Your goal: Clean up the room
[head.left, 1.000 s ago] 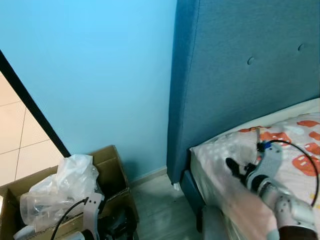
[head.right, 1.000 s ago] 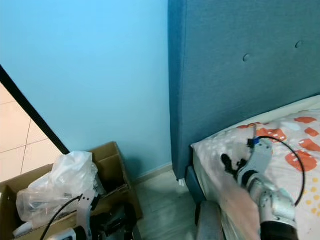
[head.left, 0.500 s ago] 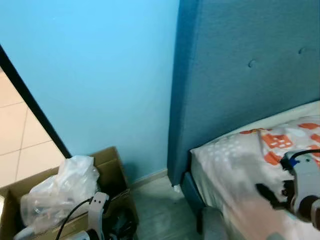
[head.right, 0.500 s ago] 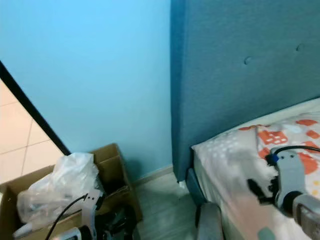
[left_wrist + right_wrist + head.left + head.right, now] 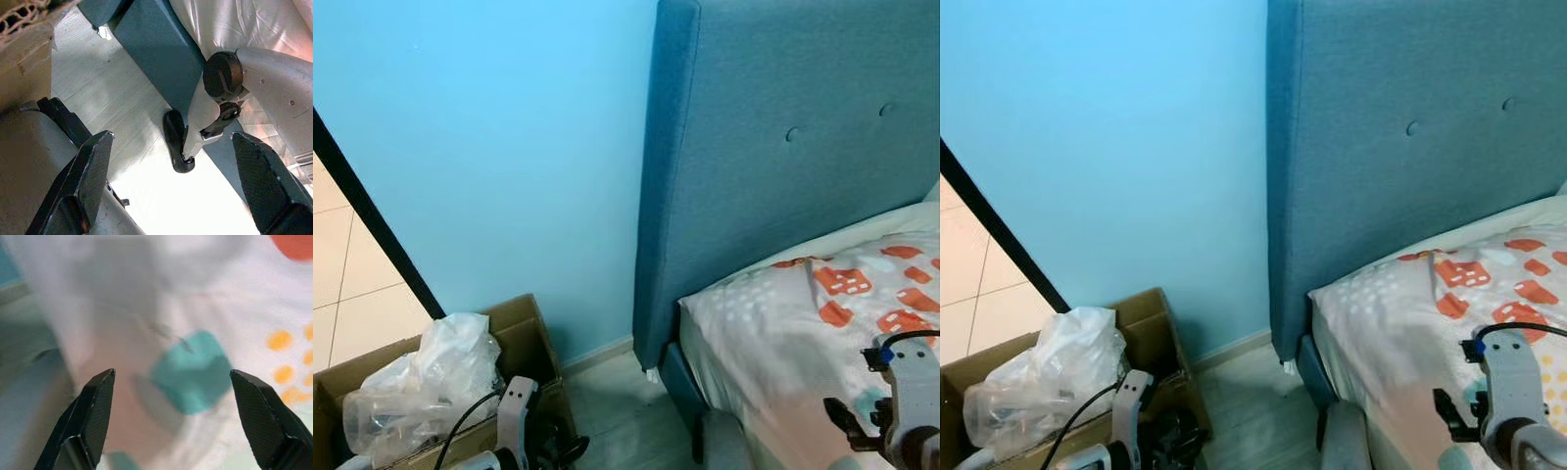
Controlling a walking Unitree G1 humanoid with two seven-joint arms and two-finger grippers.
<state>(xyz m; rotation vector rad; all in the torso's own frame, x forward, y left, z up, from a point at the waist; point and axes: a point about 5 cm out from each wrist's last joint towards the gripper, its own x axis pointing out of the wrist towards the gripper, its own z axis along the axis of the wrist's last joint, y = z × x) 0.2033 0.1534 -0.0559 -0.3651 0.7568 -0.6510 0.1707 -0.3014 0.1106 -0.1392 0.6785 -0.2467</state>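
While the right end effector hangs spread over the bed, it should centre on the teal patch before pinching.

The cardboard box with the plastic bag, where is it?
The cardboard box sits on the floor at the robot's lower left, against the blue wall, left of the bed's headboard.

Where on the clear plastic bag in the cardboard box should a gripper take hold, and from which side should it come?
Grip the bunched peak of the clear plastic bag, coming from above. It stands proud of the cardboard box, whose walls close off the sides, and crumpled film there should pinch easily. The left gripper, open, is nearest; the right gripper hangs open over the bedsheet.
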